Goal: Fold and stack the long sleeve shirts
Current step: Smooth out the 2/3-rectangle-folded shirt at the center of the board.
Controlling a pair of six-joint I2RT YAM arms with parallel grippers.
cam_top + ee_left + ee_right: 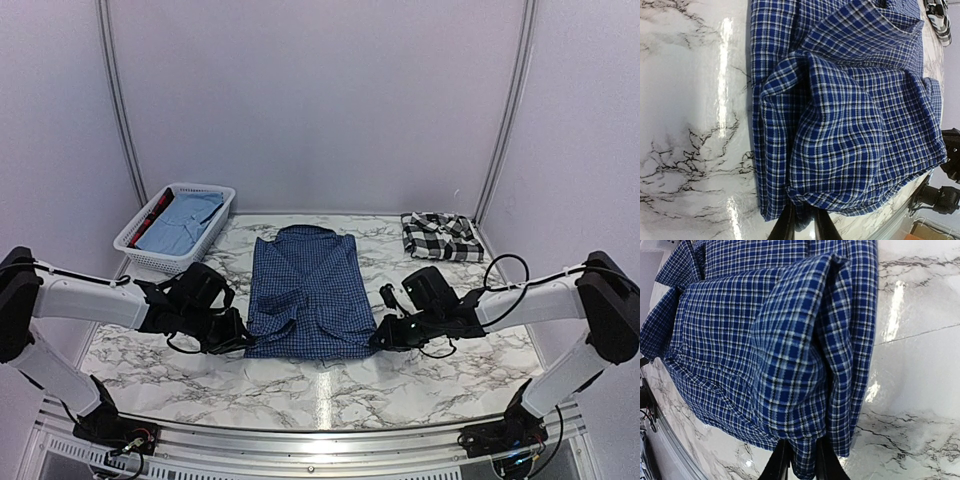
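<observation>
The dark blue checked shirt [305, 290] lies flat mid-table, collar toward the back, sleeves folded across its front. My left gripper [238, 335] sits at its near left corner. In the left wrist view the black fingers [785, 225] pinch a bunched fold of the hem [805, 205]. My right gripper [383, 335] is at the near right corner, shut on the hem there [807, 460], with cloth showing between its fingers [777, 462]. The black-and-white plaid shirt [440, 236] lies folded at the back right.
A white slatted basket [135, 255] stands at the back left with light blue and red cloth inside. White walls close the back and both sides. A metal rail [320, 440] runs along the near edge of the marble table [320, 390].
</observation>
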